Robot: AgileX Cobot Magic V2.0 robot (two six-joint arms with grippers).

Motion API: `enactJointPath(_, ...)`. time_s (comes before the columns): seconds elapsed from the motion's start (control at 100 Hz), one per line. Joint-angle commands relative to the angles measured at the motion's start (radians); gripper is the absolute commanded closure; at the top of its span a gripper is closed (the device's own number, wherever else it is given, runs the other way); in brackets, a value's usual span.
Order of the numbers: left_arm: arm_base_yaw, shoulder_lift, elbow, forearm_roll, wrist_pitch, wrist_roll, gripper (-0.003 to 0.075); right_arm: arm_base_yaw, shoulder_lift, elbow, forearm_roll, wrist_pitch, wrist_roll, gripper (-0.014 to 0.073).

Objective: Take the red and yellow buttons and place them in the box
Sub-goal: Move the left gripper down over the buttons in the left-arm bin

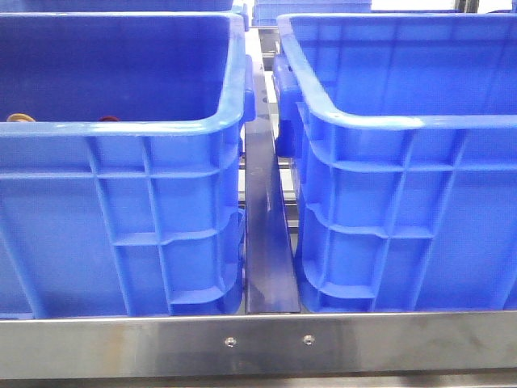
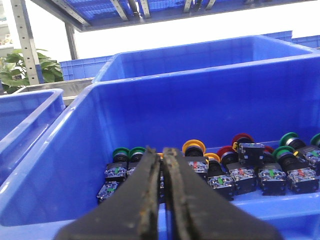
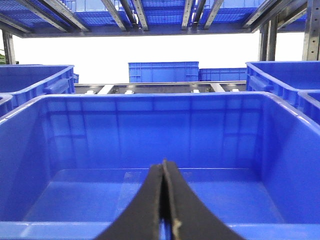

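Note:
Several push buttons lie in a row on the floor of the left blue crate; among them are a yellow-capped one and red-capped ones. In the front view only a yellow cap and a red cap peek over that crate's near rim. The right blue box shows empty in the right wrist view. My left gripper is shut and empty, above the left crate's near rim and short of the buttons. My right gripper is shut and empty over the right box's near rim. Neither gripper shows in the front view.
Green-capped buttons lie among the others. A dark divider runs between the two crates. A steel rail crosses in front. More blue crates stand behind, under overhead shelving.

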State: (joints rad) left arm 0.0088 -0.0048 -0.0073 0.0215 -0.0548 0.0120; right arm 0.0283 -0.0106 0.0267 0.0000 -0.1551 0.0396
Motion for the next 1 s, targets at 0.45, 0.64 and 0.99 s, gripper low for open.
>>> enactJointPath(0.45,-0.004,-0.03,-0.022,-0.041,-0.051,-0.012,0.0739,0.001,-0.025,-0.019,-0.008,-0.087,-0.002,0.0662)
enactJointPath(0.64,-0.004,0.033,-0.223,-0.043,0.146,-0.012,0.0739,0.001,-0.025,-0.019,-0.008,-0.087,-0.002,0.0662)
enactJointPath(0.99,-0.004,0.398,-0.71,-0.046,0.559,-0.012,0.0739,0.001,-0.025,-0.019,-0.008,-0.087,-0.002,0.0662)
